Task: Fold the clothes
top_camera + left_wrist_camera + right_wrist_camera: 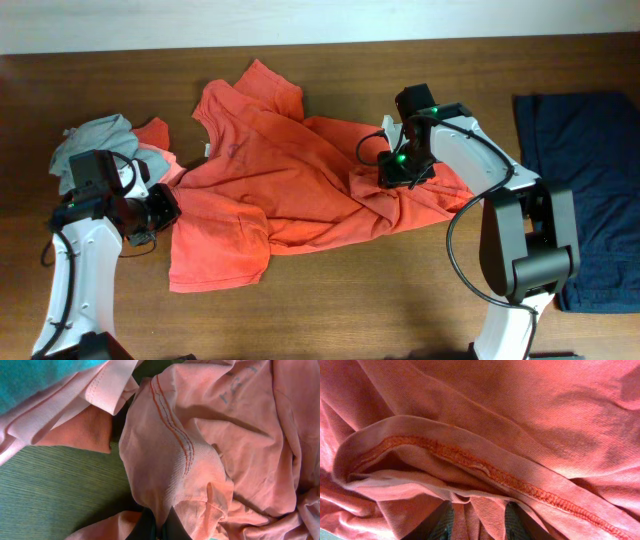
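Observation:
The orange-red T-shirt (290,180) lies crumpled across the middle of the wooden table (330,310). My left gripper (160,208) is at the shirt's left edge, and in the left wrist view its jaws (158,527) are shut on a fold of the T-shirt (180,455). My right gripper (397,170) is on the shirt's right side. In the right wrist view its fingers (480,522) have bunched T-shirt cloth (485,420) between them, below a stitched hem. A grey garment (95,135) and a salmon one (155,133) lie at the far left. A navy garment (580,190) lies at the right.
The grey garment looks teal in the left wrist view (35,377), with salmon cloth (100,390) beside it and bare table (45,495) below. The navy garment reaches the table's right edge. A pale wall strip (300,20) runs along the back.

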`<state>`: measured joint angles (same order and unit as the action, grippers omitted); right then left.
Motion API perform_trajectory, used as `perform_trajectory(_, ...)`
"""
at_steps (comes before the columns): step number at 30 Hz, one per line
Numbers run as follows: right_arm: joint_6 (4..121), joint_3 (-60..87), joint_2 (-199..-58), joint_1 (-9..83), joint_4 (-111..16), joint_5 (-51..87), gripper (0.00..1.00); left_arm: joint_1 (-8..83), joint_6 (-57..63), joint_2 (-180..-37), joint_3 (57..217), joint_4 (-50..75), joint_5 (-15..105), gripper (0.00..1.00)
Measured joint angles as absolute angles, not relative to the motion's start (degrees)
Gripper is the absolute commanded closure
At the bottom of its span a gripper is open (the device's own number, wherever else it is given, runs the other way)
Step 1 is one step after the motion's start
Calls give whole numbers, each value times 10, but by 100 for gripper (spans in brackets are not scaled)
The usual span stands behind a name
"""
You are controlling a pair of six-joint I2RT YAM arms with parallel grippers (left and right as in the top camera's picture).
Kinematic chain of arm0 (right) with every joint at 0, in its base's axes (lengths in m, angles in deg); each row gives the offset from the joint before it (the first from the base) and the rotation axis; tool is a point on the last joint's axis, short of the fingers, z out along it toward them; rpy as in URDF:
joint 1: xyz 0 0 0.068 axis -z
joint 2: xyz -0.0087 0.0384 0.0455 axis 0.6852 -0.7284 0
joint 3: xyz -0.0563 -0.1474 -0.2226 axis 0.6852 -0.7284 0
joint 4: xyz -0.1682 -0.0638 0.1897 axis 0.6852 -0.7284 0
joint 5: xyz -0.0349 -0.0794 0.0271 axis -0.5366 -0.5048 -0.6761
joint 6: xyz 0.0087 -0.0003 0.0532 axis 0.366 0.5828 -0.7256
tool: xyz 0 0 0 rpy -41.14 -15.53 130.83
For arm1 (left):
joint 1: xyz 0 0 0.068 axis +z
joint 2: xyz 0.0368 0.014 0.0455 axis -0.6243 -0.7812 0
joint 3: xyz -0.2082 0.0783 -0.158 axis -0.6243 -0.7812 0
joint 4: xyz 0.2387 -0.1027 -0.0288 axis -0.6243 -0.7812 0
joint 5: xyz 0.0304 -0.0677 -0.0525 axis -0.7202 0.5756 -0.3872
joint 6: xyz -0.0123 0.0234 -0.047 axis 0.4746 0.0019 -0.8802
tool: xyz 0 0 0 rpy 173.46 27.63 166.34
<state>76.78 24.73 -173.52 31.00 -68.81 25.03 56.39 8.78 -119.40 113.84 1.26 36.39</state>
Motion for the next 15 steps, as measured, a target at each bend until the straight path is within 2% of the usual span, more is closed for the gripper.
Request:
perform_trajectory(12,768,247,-1759,284,-681,270,61,564,88,-1194,1138,13,364,99)
perform_trajectory(15,767,247,-1770,280,-676,270,72,564,88,-1194,1138,13,364,99)
